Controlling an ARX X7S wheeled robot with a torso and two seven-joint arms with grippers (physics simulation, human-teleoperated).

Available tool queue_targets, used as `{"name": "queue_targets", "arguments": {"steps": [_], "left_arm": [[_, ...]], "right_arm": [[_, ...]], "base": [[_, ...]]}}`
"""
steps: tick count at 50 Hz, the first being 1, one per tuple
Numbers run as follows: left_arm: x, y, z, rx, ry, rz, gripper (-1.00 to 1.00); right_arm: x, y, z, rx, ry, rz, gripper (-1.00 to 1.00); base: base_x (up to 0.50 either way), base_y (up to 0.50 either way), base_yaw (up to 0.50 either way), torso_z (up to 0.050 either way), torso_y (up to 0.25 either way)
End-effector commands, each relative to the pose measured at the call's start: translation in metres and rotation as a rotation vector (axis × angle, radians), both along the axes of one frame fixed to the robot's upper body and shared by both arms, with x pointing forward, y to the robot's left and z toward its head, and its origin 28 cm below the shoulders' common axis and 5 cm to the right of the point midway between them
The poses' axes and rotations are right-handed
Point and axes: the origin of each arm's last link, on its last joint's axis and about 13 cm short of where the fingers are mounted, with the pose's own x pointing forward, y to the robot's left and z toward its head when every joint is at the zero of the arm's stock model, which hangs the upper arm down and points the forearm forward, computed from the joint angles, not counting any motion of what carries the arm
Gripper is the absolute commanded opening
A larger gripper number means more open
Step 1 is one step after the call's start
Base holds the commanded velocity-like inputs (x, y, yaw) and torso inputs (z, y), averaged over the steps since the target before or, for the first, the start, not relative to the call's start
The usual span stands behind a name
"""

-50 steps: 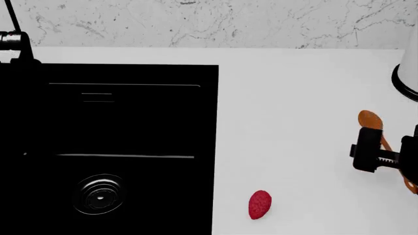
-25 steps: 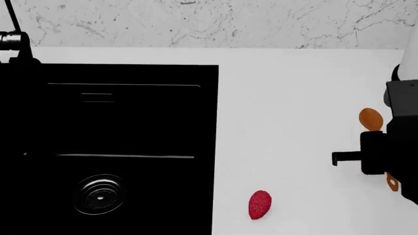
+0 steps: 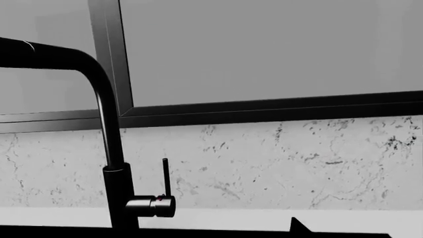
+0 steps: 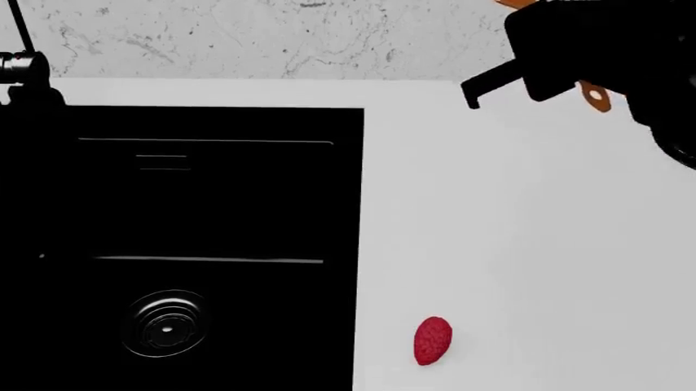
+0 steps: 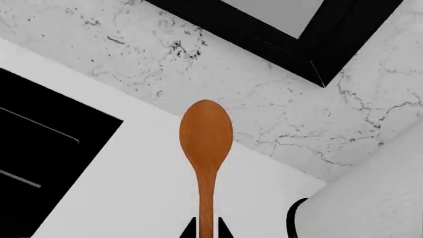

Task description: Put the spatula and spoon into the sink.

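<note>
The spoon [image 5: 205, 144] is up in the air, pinched by the right hand [image 5: 206, 230]. In the right wrist view its orange-brown oval bowl points away from the hand, w/ the thin handle running back betw. the two dark fingertips [image 5: 190, 229], which press on it from both sides. Under it you see white counter [image 5: 152, 188] & the marble wall behind.

In the head view the right hand [image 4: 511, 77] is a big black shape at the top right, high over the counter [image 4: 522, 244]. The little loop end of the spoon [image 4: 594, 96] sticks out below it, & a tiny orange bit shows at the very top edge. The rest of the spoon is hidden by the hand.

The sink [image 4: 218, 204] is the big black box at the left, well apart from the spoon. Its round ringed drain [image 4: 166, 323] sits low in the near basin. A red bumpy lump [image 4: 433, 340] lies on the counter just right of the sink.

The spatula can't be seen in any view.

Left wrist view shows the tall black faucet [image 3: 109, 148] w/ its small lever, the marble wall & a dark frame. The left hand itself isn't in view, but for a dark fingertip at the bottom edge.
</note>
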Motion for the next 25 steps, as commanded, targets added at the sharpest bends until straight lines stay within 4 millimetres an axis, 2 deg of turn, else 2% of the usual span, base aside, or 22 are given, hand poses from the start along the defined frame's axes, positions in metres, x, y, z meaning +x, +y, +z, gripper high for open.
{"name": "queue_targets", "arguments": {"steps": [1, 14, 25], "left_arm": [[-0.001, 0.0, 0.002, 0.002, -0.008, -0.003, 1.0], [0.0, -0.001, 0.001, 0.003, -0.007, -0.006, 1.0], [0.002, -0.001, -0.002, 0.0, -0.002, -0.014, 1.0]], "right_arm": [[-0.001, 0.055, 0.037, -0.068, -0.072, 0.27, -1.0], [0.008, 0.106, 0.01, -0.029, -0.044, 0.51, -1.0], [0.016, 0.137, -0.033, 0.041, 0.024, 0.653, -1.0]], "base": [[0.0, 0.0, 0.0, 0.0, 0.0], [0.0, 0.0, 0.0, 0.0, 0.0], [0.0, 0.0, 0.0, 0.0, 0.0]]}}
